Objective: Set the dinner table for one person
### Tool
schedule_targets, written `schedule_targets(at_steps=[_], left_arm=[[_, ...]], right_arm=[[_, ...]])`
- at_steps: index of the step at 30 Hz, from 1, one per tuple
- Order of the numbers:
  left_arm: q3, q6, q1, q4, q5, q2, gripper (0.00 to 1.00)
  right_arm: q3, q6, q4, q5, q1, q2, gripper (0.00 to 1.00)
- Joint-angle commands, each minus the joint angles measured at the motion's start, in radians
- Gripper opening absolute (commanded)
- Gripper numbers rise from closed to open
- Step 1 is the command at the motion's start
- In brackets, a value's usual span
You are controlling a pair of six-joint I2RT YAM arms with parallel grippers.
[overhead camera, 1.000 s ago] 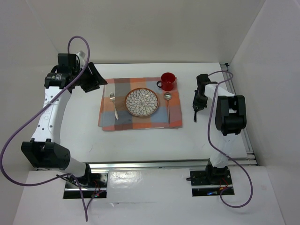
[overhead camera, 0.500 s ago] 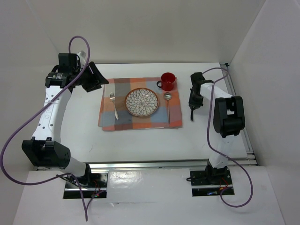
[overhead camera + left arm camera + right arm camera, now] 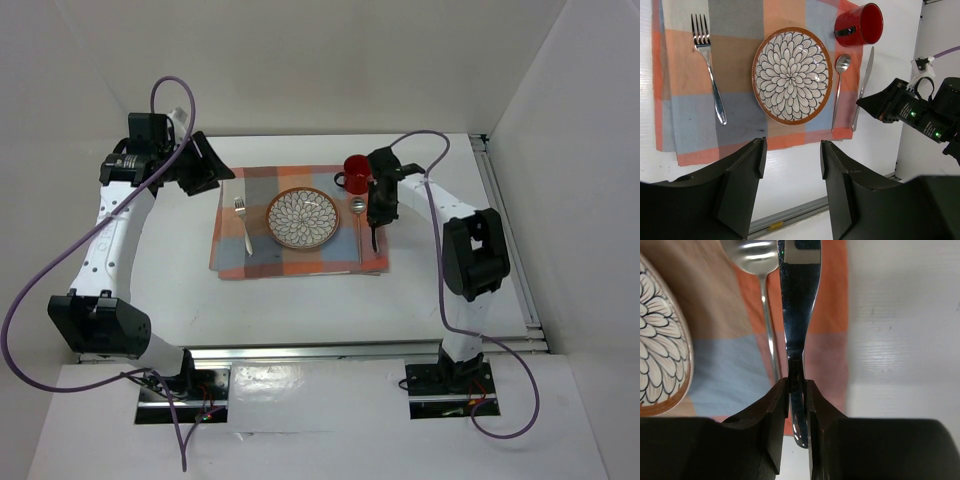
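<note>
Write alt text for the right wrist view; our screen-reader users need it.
Two black fingers pinch a shiny steel table knife near one end, along the right edge of an orange-and-blue checked cloth placemat. A steel spoon lies just left of it, beside a brown-rimmed plate patterned with white petals.

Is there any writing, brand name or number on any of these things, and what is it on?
No readable text in any view.
The plate shows only a petal pattern; the red mug, checked placemat and knife are unmarked.
A small yellow patch on the rail is too small to read.
</note>
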Motion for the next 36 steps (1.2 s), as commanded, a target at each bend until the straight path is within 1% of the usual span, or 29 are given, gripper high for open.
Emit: schedule_targets(at_steps=[1,5,7,9,10,12,13,14,15,16,17,18,19,21,22,24,25,26,29,34,36], left_arm=[[0.015,-0.013,-0.003,0.02,0.005,-0.018,0.63],[0.015,-0.003,-0.003,0.02,-0.004,-0.027,0.63],[0.015,-0.003,-0.003,0.009,-0.025,-0.027,0.63],[0.024,0.009,-0.003,0.0,-0.025,-0.027,0.63],[0.033,0.009,-0.003,0.0,-0.036,-0.027,0.63],[0.044,0.027,-0.003,-0.009,-0.036,-0.027,0.63],[0.055,0.027,-0.003,-0.026,-0.059,-0.027,0.63],[0.091,0.041,-0.015,-0.042,-0.115,-0.027,0.63],[0.113,0.062,-0.016,-0.058,-0.138,-0.027,0.63],[0.134,0.072,-0.016,-0.075,-0.161,-0.017,0.63],[0.156,0.081,-0.016,-0.104,-0.206,-0.016,0.63],[0.188,0.096,-0.016,-0.115,-0.223,-0.007,0.63],[0.199,0.096,-0.016,-0.115,-0.234,-0.007,0.64],[0.211,0.105,-0.016,-0.128,-0.255,-0.007,0.64],[0.211,0.105,-0.016,-0.128,-0.255,-0.007,0.64],[0.201,0.105,-0.016,-0.128,-0.243,-0.007,0.64],[0.191,0.096,-0.016,-0.128,-0.228,-0.007,0.64],[0.175,0.096,-0.016,-0.117,-0.219,-0.007,0.64],[0.138,0.075,-0.016,-0.092,-0.203,-0.03,0.64],[0.124,0.064,-0.016,-0.08,-0.15,-0.039,0.64],[0.124,0.064,-0.016,-0.08,-0.149,-0.039,0.64]], right_arm=[[0.038,0.025,-0.009,-0.048,0.007,0.007,0.04],[0.038,0.025,0.012,-0.058,0.017,0.041,0.05],[0.038,0.025,0.012,-0.058,0.017,0.056,0.11],[0.048,0.025,0.022,-0.068,0.017,0.08,0.2],[0.048,0.025,0.022,-0.068,0.017,0.081,0.32],[0.058,0.025,0.011,-0.068,0.017,0.081,0.35],[0.068,0.025,0.0,-0.052,0.017,0.062,0.48],[0.068,0.025,0.0,-0.042,0.017,0.048,0.53],[0.068,0.034,0.0,-0.042,0.017,0.03,0.56],[0.068,0.034,0.0,-0.031,-0.008,-0.016,0.61],[0.068,0.034,-0.009,-0.017,-0.02,-0.04,0.77],[0.068,0.034,-0.009,-0.017,-0.034,-0.066,0.84],[0.068,0.045,-0.009,-0.006,-0.067,-0.118,0.89],[0.055,0.057,-0.018,0.03,-0.107,-0.169,0.95],[0.046,0.092,-0.027,0.053,-0.127,-0.195,0.99],[0.01,0.137,-0.027,0.13,-0.195,-0.284,1.0],[-0.047,0.162,-0.009,0.141,-0.218,-0.315,1.0],[-0.078,0.162,0.005,0.141,-0.264,-0.374,1.0],[-0.162,0.171,0.017,0.127,-0.336,-0.461,1.0],[-0.254,0.171,0.026,0.127,-0.373,-0.534,1.0],[-0.279,0.16,0.035,0.124,-0.384,-0.544,0.98]])
